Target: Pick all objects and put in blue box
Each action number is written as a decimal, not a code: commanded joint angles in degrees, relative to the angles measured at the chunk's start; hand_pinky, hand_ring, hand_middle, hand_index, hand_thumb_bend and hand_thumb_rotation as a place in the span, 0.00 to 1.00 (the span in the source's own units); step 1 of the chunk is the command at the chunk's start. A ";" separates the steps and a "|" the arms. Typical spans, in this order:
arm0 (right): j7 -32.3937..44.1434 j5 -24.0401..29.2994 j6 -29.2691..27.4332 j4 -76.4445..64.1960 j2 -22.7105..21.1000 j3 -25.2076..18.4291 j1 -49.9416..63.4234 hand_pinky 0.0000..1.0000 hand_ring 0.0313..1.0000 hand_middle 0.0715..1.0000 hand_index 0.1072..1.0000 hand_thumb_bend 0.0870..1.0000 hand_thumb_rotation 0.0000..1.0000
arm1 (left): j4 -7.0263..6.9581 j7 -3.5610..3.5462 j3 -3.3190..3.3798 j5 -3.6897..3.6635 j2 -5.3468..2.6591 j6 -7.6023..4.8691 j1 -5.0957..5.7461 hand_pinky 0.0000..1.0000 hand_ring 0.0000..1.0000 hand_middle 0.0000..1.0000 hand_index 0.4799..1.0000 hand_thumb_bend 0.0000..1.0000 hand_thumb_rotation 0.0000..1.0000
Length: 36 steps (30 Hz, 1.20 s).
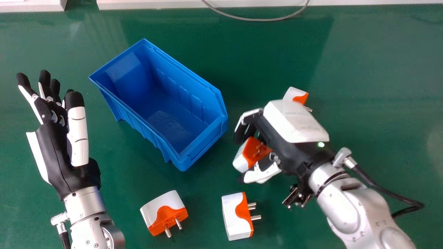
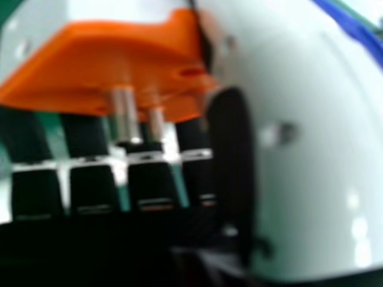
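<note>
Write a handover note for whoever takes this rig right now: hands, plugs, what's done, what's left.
Right hand: fingers and thumb closed on an orange-and-white plug, just right of the blue box in the head view.
Left hand: open, holding nothing, left of the box.
On the table: two plugs on the robot's side of the box; a third beyond the right hand, partly hidden by it.
Done: one plug grasped, not yet boxed.
Left: box that one, then the three on the table.
</note>
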 commanded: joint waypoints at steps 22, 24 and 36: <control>-2.53 -0.11 -5.24 -7.85 -0.16 -3.50 -0.09 0.30 0.39 0.44 0.49 0.44 0.00 | -0.38 0.64 0.10 1.10 0.49 -0.96 -0.14 0.93 0.98 0.98 0.97 0.74 0.73; -2.70 -0.02 -6.27 -7.57 -0.16 -3.64 -1.00 0.31 0.40 0.45 0.48 0.45 0.00 | -0.31 0.51 0.11 0.98 0.51 -0.93 -0.23 0.92 0.98 0.98 0.97 0.74 0.73; -1.94 -0.55 -7.09 -7.39 3.54 -3.51 -8.32 0.31 0.40 0.45 0.46 0.45 0.00 | -0.01 0.74 0.18 0.74 0.30 -1.09 -0.56 0.92 0.97 0.98 0.95 0.75 0.71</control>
